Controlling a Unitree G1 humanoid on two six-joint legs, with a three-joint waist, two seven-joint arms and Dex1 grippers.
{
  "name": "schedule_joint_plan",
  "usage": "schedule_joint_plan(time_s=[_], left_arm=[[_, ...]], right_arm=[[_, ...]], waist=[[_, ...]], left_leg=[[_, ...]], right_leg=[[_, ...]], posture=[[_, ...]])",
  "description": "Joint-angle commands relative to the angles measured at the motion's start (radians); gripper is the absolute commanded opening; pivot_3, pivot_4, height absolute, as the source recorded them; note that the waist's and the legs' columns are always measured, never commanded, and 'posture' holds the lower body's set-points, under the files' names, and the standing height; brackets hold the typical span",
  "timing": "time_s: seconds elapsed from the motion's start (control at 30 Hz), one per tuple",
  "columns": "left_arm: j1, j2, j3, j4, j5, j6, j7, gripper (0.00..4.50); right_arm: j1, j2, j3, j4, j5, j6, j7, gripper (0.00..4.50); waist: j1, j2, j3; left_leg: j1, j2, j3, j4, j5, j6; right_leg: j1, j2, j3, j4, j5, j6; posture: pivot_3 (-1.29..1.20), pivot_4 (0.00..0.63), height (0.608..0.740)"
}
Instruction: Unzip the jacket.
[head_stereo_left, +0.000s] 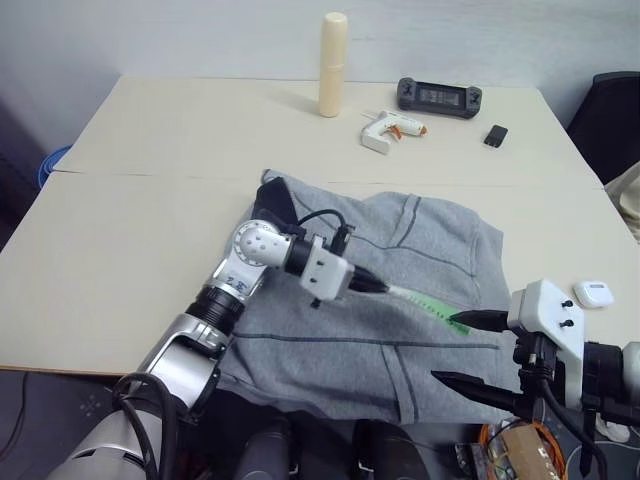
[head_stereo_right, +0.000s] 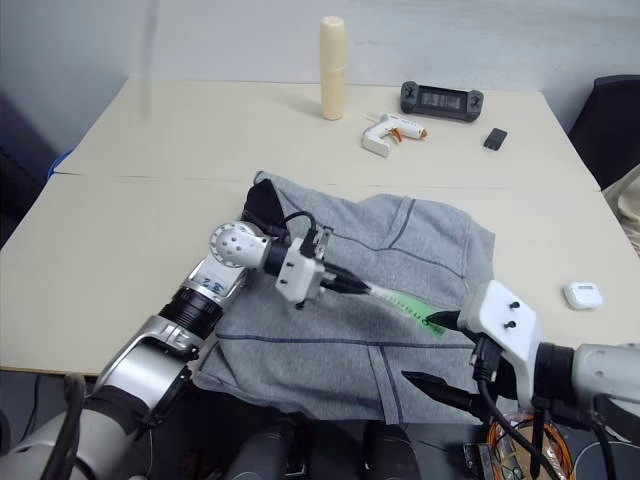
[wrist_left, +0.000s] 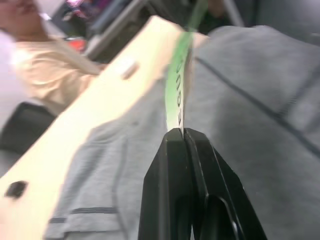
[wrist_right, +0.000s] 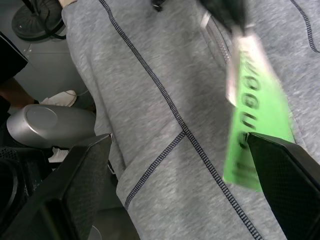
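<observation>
Left claw clenched on the white-green hang tag; its lettering too blurred to read whole.
Light grey fleece zip jacket with darker seams lies crumpled on the tabletop; right claw gapes released beside the tag.

Jacket: lt grey w/ darker seam lines, navy collar lining. Hang tag: white & green. Tabletop: pale beige. Claw fingers: black.

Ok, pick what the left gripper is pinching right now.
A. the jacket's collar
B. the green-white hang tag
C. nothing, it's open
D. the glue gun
B: the left gripper is shut on the end of the hang tag, which stretches out from its fingertips over the grey jacket; the glue gun lies far off on the table.
</observation>
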Motion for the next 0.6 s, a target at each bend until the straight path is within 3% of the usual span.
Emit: schedule_joint_plan(time_s=[0.03,0.17,0.27,0.37,0.6], left_arm=[[-0.003,-0.021,-0.021,-0.030,0.116,0.021,0.113,0.03],[0.022,-0.010,-0.072,-0.071,0.288,0.065,0.222,0.03],[0.059,0.008,-0.096,-0.128,0.309,0.117,0.201,0.03],[0.079,0.022,-0.099,-0.168,0.297,0.165,0.172,0.57],[0.101,0.075,-0.028,-0.305,0.179,0.359,0.090,2.53]], right_arm=[[-0.016,-0.013,0.001,0.002,-0.002,-0.023,-0.002,4.48],[-0.020,-0.007,0.007,0.013,-0.015,-0.030,-0.002,4.48],[-0.022,0.001,0.010,0.023,-0.031,-0.037,-0.008,4.48],[-0.016,0.004,0.019,0.032,-0.050,-0.049,-0.007,4.48],[-0.063,0.015,0.123,0.051,-0.171,-0.105,-0.061,4.48]], waist=[[-0.001,0.000,0.000],[0.000,0.000,0.000],[-0.001,0.000,0.000],[-0.001,0.000,0.000],[-0.002,0.000,0.000]], left_leg=[[0.000,0.000,0.000,0.000,0.000,0.000],[0.000,0.000,0.000,0.000,0.000,0.000],[0.000,0.000,0.000,0.000,0.000,0.000],[0.000,0.000,0.000,0.000,0.000,0.000],[0.000,0.001,-0.001,0.000,0.000,0.000]], right_leg=[[0.000,0.000,0.000,0.000,0.000,0.000],[0.000,0.000,0.000,0.000,0.000,0.000],[0.000,0.000,0.000,0.000,0.000,0.000],[0.000,-0.001,0.000,0.000,0.000,0.000],[0.000,-0.001,0.000,0.000,0.000,0.000]], posture=[[0.00,0.150,0.740],[0.00,0.150,0.740],[0.00,0.150,0.740],[0.00,0.150,0.740],[0.00,0.150,0.740]])
